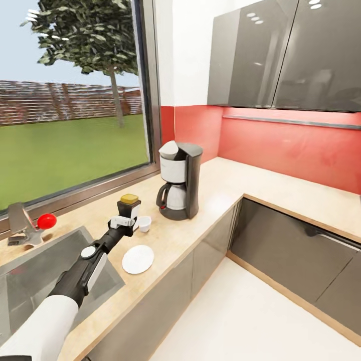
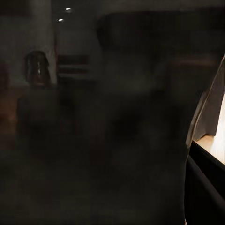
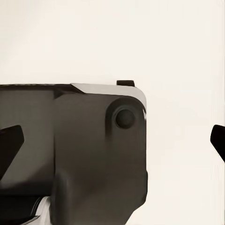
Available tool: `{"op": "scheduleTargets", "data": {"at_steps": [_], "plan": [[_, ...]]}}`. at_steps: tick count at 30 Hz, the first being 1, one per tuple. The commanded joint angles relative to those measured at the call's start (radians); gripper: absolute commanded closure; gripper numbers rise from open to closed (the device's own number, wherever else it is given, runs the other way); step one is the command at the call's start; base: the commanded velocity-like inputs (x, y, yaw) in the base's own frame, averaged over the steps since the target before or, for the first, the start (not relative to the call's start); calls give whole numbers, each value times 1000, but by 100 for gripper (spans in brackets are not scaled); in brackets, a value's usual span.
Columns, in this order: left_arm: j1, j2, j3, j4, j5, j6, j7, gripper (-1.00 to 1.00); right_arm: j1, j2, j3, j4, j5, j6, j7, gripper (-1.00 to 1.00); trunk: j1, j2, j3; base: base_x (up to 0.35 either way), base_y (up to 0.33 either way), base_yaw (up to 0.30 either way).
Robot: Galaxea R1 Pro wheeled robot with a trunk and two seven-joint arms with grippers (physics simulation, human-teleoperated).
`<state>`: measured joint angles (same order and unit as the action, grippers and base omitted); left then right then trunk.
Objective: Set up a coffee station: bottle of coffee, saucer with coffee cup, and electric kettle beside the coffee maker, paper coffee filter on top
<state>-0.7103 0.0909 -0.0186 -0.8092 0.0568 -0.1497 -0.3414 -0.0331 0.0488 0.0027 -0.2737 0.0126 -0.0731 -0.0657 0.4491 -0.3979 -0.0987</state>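
Observation:
The black and white coffee maker [image 1: 179, 181] stands on the beige countertop [image 1: 220, 188] under the window. Left of it is the bottle of coffee [image 1: 129, 204], a dark jar with a yellow lid. My left gripper [image 1: 124, 222] is shut around the jar's lower part, and the jar's dark glass [image 2: 93, 122] sits right against the left wrist camera. A small white coffee cup [image 1: 144, 224] stands just right of the jar. The white saucer [image 1: 138, 259] lies nearer the counter's front edge, with nothing on it. My right gripper [image 3: 112, 140] hangs open over the floor, its fingertips [image 3: 10, 138] far apart.
A steel sink [image 1: 45, 281] lies under my left arm, with a faucet and red knob [image 1: 46, 220] behind it. Grey wall cabinets [image 1: 286, 52] hang over the red backsplash. The counter turns a corner to the right, above dark base cabinets [image 1: 296, 250] and pale floor [image 1: 240, 321].

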Motion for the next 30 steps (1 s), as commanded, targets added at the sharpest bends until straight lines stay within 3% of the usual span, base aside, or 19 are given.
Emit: {"op": "scheduleTargets", "data": {"at_steps": [1,14,20,24,26,30], "plan": [[-1,1,-2,1,6,-2,-2,100,-1,0,0,1,1,-3,-3,-100,1,-2,-2,154,-237,209],[0,1,-1,5,7,-1,-1,100,-1,0,0,1,1,-2,-3,-100,1,-2,-2,151,-237,264],[-1,5,2,-62,2,5,6,100,-1,0,0,1,1,-2,-3,-100,1,-2,-2,35,-56,55],[-10,1,9,-64,1,13,93,100,-1,0,1,1,1,-3,-3,-100,1,-2,-2,3,-5,5],[-16,-6,10,-64,1,16,171,100,-1,0,2,1,1,-3,-3,-100,1,-2,-2,1,-2,2],[-33,-41,8,-62,1,18,262,100,-1,0,3,1,1,-3,-3,-100,1,-2,-2,0,0,0]]}}
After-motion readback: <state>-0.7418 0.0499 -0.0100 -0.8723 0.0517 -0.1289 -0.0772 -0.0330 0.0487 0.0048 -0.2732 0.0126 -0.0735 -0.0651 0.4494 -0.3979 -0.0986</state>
